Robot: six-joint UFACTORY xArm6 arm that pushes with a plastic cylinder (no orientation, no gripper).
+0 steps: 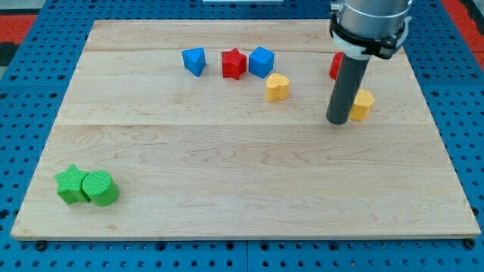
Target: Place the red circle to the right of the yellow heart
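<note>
Eight coloured blocks lay on the pale wooden bench (242, 189), which sat on a blue perforated base (30, 98).

Item 1: blue block (194, 61), wedge-like, toward the view's top left of centre.
Item 2: red star (234, 63), just to the view's right of item 1.
Item 3: blue cube (261, 61), touching or nearly touching the red star on its right side in the view.
Item 4: yellow heart (277, 87), just below and to the view's right of the blue cube.
Item 5: red circle (335, 66), at the view's upper right, mostly hidden behind the arm's rod; only a red sliver showed, well apart from the yellow heart and to the view's right of it.
Item 6: yellow block (363, 104), shape not clear, below the red circle in the view.
Item 7: green block (71, 184), star-like, at the view's lower left.
Item 8: green cylinder (100, 189), touching item 7 on its right side in the view.

Arm: no gripper was fitted, so no open or closed state could be recorded. The dark rod descended from the view's top right; my tip (338, 121) stood on the bench, right beside the yellow block on its left in the view, below the red circle and well to the view's right of the yellow heart.
</note>
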